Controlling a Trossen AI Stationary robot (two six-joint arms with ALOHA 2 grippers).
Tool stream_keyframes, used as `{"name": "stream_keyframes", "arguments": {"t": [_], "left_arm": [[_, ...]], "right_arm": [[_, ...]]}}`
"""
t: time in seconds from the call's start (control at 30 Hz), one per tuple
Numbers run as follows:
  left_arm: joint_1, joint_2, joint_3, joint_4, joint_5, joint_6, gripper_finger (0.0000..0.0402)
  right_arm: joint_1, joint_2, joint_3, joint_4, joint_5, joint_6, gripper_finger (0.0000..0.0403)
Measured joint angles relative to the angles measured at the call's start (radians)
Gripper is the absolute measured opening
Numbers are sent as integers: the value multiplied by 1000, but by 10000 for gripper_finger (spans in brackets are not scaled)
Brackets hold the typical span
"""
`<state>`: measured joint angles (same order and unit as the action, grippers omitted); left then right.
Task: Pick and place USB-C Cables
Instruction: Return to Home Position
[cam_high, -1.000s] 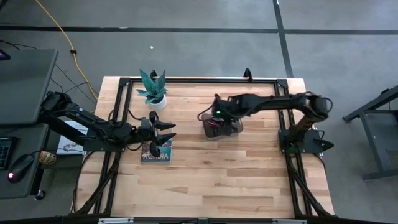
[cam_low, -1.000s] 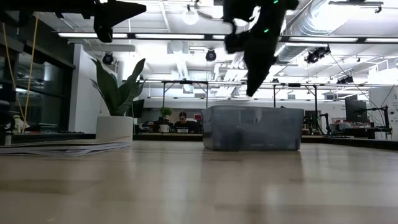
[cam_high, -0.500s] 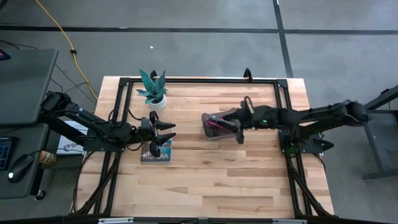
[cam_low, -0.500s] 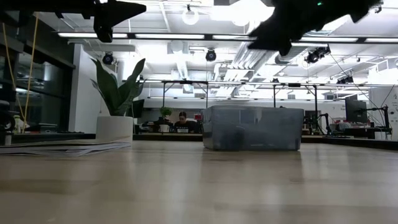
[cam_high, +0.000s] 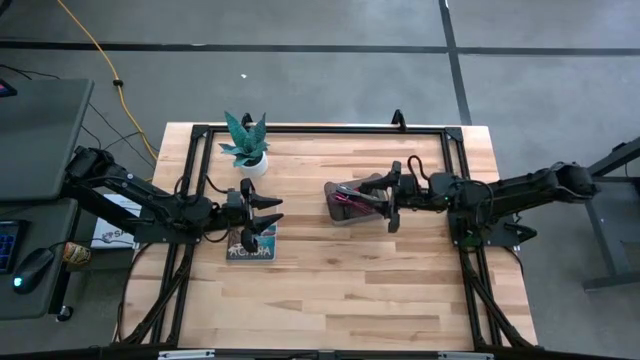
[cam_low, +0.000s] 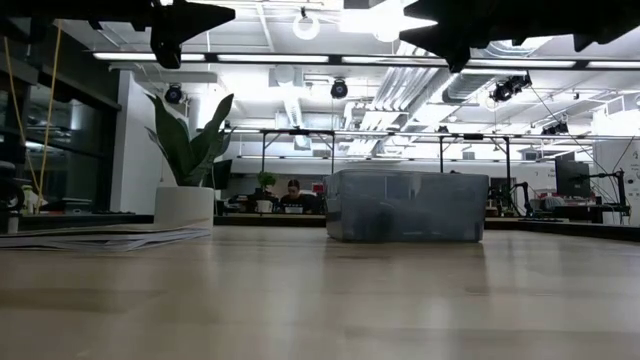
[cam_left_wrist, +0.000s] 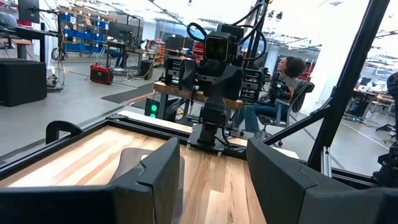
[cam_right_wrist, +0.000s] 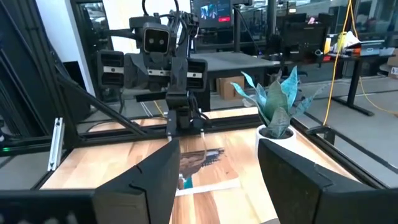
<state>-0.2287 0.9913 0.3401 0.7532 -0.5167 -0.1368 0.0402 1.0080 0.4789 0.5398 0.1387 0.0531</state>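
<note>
A clear plastic bin (cam_high: 343, 206) stands on the table right of centre, and it also shows in the low view (cam_low: 405, 205). Dark red cable strands (cam_high: 346, 199) lie inside it; the other cables cannot be made out. My right gripper (cam_high: 384, 200) is open and level above the bin's right end, its fingers pointing toward the table's left, holding nothing. Its wrist view (cam_right_wrist: 214, 180) shows the wide gap. My left gripper (cam_high: 264, 212) hangs open and empty above the book (cam_high: 250, 246), and shows in its own wrist view (cam_left_wrist: 211, 180).
A potted plant (cam_high: 246, 145) stands near the far edge, left of centre, and shows in the low view (cam_low: 190, 160). The book lies under my left gripper. Bare wood spreads across the near half of the table (cam_high: 340, 290). A black frame (cam_high: 320, 128) borders the table.
My right gripper has risen from over the bin, where it pointed down, and drawn back toward the table's right edge. It has tipped up to level. In the low view it has risen to the top edge, its fingertips still above the bin's right part.
</note>
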Motion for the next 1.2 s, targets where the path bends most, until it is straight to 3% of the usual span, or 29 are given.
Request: {"name": "stream_keyframes", "arguments": {"t": [0.5,0.67,0.83,1.07,1.2], "left_arm": [[0,0,0,-1,-11,-1,168],[0,0,0,-70,-11,-59,168],[31,-24,0,-97,-7,14,168],[210,-153,0,-292,211,-29,168],[273,-217,0,-423,224,-56,168]], "right_arm": [[0,0,0,-34,0,25,209],[0,0,0,-34,0,25,209],[0,0,0,-34,0,25,209],[0,0,0,-34,0,25,209],[0,0,0,-34,0,25,209]]}}
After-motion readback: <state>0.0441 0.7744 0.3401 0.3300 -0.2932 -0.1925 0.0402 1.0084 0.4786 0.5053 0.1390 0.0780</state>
